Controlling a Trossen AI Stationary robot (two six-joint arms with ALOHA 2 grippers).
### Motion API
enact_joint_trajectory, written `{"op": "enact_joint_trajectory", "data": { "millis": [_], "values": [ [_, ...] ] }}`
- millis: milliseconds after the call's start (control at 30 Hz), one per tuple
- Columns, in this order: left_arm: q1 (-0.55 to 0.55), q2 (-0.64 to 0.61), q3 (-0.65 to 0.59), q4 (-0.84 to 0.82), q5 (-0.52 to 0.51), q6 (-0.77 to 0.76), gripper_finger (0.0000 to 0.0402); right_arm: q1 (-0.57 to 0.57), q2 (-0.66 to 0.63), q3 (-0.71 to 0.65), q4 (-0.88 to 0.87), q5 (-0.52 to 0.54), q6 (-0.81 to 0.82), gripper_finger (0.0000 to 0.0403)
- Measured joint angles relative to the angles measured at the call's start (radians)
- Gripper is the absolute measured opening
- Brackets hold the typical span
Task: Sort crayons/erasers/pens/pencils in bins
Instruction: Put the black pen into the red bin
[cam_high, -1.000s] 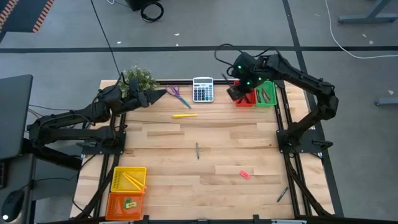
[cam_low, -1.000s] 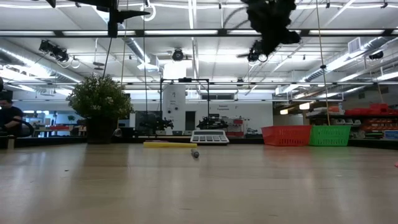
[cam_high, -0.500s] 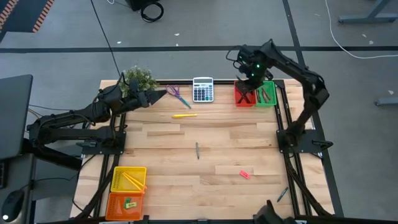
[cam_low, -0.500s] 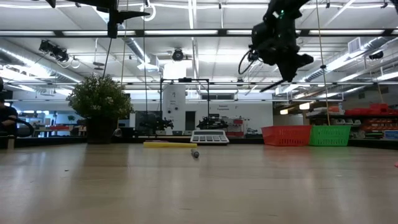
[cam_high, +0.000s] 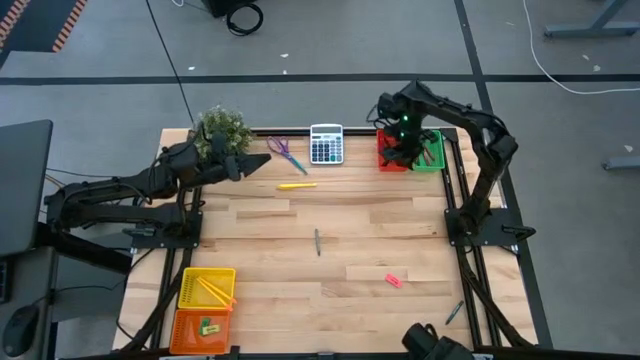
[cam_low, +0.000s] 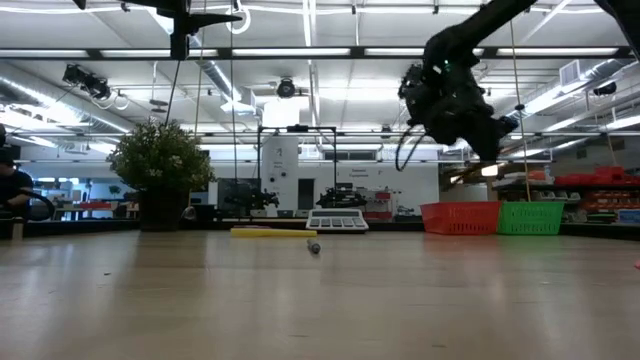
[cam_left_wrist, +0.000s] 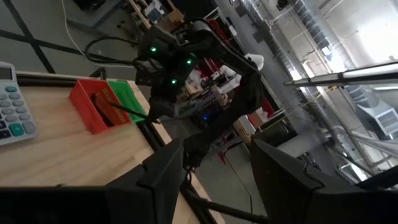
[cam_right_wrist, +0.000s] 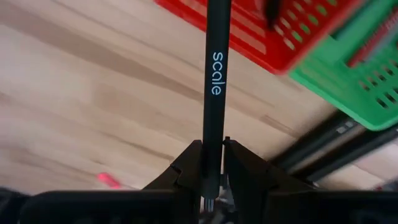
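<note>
My right gripper (cam_high: 404, 148) hangs over the red bin (cam_high: 393, 152) at the table's far right and is shut on a black pen (cam_right_wrist: 214, 74) printed "scale". The green bin (cam_high: 430, 150) stands right beside the red one. My left gripper (cam_high: 262, 160) is held level and open in the air near the plant, with nothing between its fingers. On the table lie a yellow pen (cam_high: 297, 185), a short dark stick (cam_high: 317, 241) and a pink eraser (cam_high: 393, 280). The yellow bin (cam_high: 206, 287), with pencils in it, and the orange bin (cam_high: 203, 326) sit at the near left. My right gripper pinches the black pen between its two fingers near one end (cam_right_wrist: 212, 148). The pen lies across the fingertips, its long part sticking out to one side. The gripper points steeply down, and the pen is lifted clear, its free end (cam_right_wrist: 219, 9) over the red bin (cam_right_wrist: 273, 37).
A grey calculator (cam_high: 326, 143), purple-handled scissors (cam_high: 285, 152) and a potted plant (cam_high: 222, 128) stand along the far edge. Another dark pen (cam_high: 454, 312) lies by the table's right frame. The middle of the wooden top is bare apart from the loose items.
My right gripper has come down and swung toward the table's far right corner, over the red bin. It has tipped from a shallow slant to pointing steeply down, with the black pen still in it.
</note>
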Motion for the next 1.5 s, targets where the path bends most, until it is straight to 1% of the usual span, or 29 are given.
{"op": "enact_joint_trajectory", "data": {
  "millis": [100, 233, 433, 600, 933, 1500],
  "values": [
    [-0.013, 0.0, 0.0, -0.014, 0.0, 0.0, 0.0194, -0.011, -0.003, -0.07, 0.009, 0.046, -0.004, 0.0072],
    [-0.021, 0.0, 0.0, -0.025, 0.0, 0.0, 0.0192, -0.014, -0.027, -0.12, 0.055, 0.052, -0.004, 0.0072],
    [-0.022, 0.0, 0.0, -0.031, -0.001, 0.0, 0.0192, -0.021, -0.067, -0.123, 0.138, 0.057, 0.013, 0.0072],
    [-0.022, 0.0, 0.0, -0.031, -0.001, 0.0, 0.0188, -0.048, -0.065, -0.123, 0.189, 0.059, 0.018, 0.0072],
    [-0.017, 0.0, 0.0, -0.03, -0.02, 0.0, 0.0189, -0.067, -0.053, -0.123, 0.312, 0.053, 0.028, 0.0072],
    [-0.015, 0.0, 0.0, -0.028, -0.02, -0.003, 0.019, -0.081, 0.04, -0.124, 0.321, 0.055, 0.013, 0.0072]
  ]
}}
